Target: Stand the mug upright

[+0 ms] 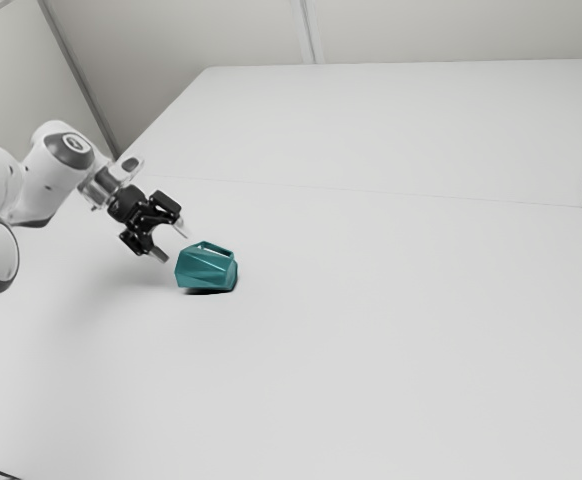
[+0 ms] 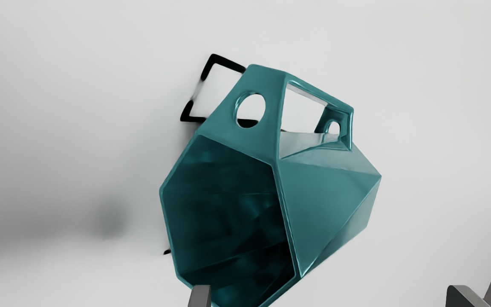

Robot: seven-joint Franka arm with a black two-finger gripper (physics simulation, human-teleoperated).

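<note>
Black pincer (image 1: pixel 174 246) spread wide open, its tips near the mouth of the teal mug (image 1: pixel 206 271), mug lying on its side, mouth toward the pincer, handle (image 1: pixel 212 247) uppermost, on the white bench (image 1: pixel 401 350), well in from the far edge.

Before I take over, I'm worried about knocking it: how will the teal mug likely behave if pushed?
The mug looks stiff, with crisp facets. Lying on its side, it would probably slide or rock rather than roll, given its angular body. Its sheen hints at slipperiness.
</note>
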